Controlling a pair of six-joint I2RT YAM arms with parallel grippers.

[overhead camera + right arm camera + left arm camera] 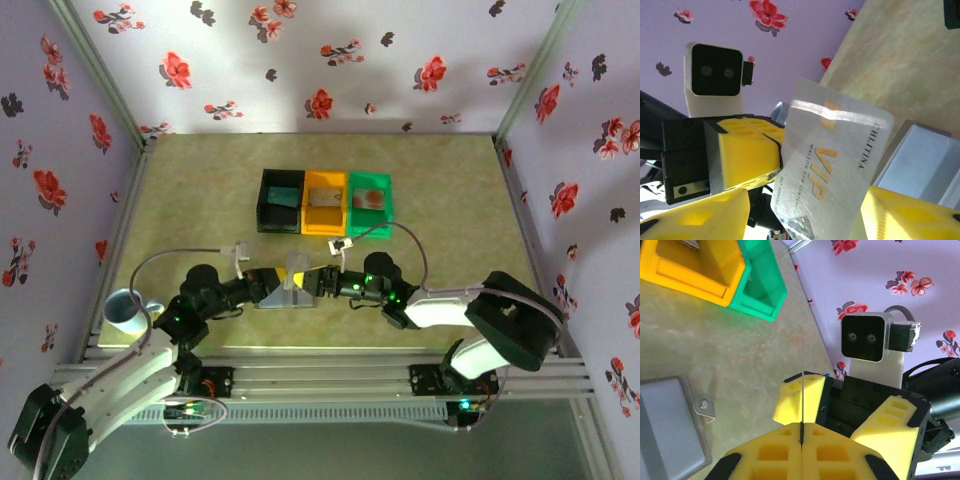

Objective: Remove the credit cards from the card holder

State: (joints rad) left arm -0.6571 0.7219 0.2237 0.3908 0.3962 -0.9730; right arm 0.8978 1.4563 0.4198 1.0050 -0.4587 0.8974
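Top view, table: the tan table (200, 200) is walled by flowered panels.
Top view, bins: the black bin (266, 205), orange bin (323, 224) and green bin (371, 230) touch side by side in a row at mid-table, toward the far edge. Each holds one of the loose cards (283, 197).
Top view, card holder: the grey card holder (285, 298) lies near the near edge, midway between the left and right edges.
Top view, pincers: the left pincer (270, 285) and right pincer (318, 280) meet tip to tip over the holder. From here I cannot tell how their jaws stand.
Top view, cup: a pale blue cup (125, 312) sits at the near left corner.

Left wrist view, left pincer: its yellow fingers are pressed together on the silvery card (802, 390), which is seen edge-on and stands up from the seam.
Left wrist view, right pincer: it faces this one with its two yellow fingers apart, one of them just behind the card's edge.
Left wrist view, card holder: it lies flat on the table, apart from both pincers, with a small tab (705, 409) at its edge.

Right wrist view, card: it is tilted, face to the camera, with gold "VIP" lettering.
Right wrist view, left pincer: it is clamped on one side edge of the card.
Right wrist view, right pincer: it is partly open, a finger on either side of the card's lower end. One finger is at the card's edge and the other is clear of it. I cannot tell whether it touches the card.
Right wrist view, card holder: a pale panel lies on the table behind the card.
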